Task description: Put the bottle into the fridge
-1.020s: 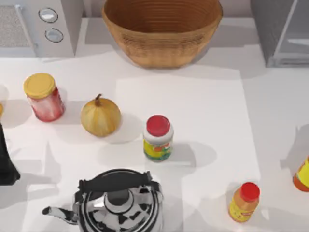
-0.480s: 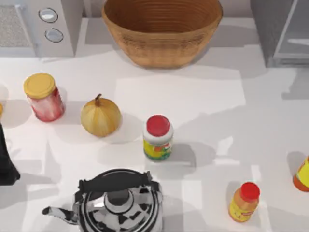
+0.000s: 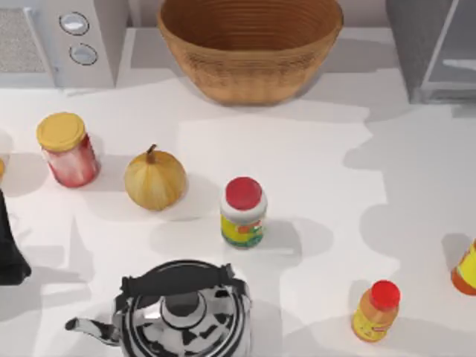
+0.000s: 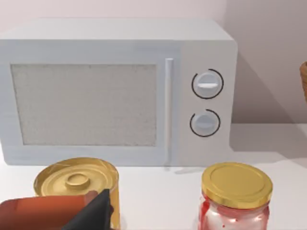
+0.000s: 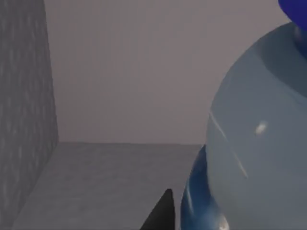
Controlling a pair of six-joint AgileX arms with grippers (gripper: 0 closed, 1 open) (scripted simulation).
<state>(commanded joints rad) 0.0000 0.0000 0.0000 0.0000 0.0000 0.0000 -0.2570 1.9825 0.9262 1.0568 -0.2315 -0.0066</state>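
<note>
The clear plastic water bottle with the blue cap (image 5: 259,143) sits close against the right wrist camera, its rounded shoulder bulking large and its blue cap at the picture's edge. Beyond it lies the pale grey inside of the big plain grey metal fridge (image 5: 120,96), a textured wall to one side and a flat floor running back. One dark fingertip (image 5: 160,213) of the right arm shows just beside the bottle's base; I judge the bottle is carried, though whether the fingers clamp it I cannot tell.

Seen from above, the fridge (image 3: 431,52) stands at about one o'clock on the white tabletop (image 3: 312,171), so the right arm is the nearer. The floor ahead looks bare, with room to set the bottle upright.

The left arm (image 3: 9,253) waits at nine o'clock, its fingers' state untellable.
</note>
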